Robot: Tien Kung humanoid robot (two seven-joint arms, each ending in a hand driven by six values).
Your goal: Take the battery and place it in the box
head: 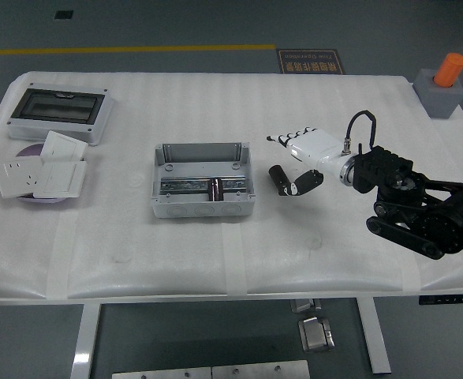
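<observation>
Lying inside the open grey box (203, 182) near the table's middle: the battery (215, 189), a short dark cylinder resting upright against the metal rail on the box floor, toward the box's right half. Hovering to the right of the box, apart from it: the right hand (293, 162), white-shelled with dark fingertips, fingers (282, 178) spread loosely and holding nothing. Reaching in from the right edge behind it: the black arm (420, 209). Sitting at the far left of the white table (176, 260): a grey case with a dark window (59, 114), and white wall sockets (38, 174) stacked on a purple disc. Standing at the far right corner: an orange cylinder on a grey block (444, 85).
</observation>
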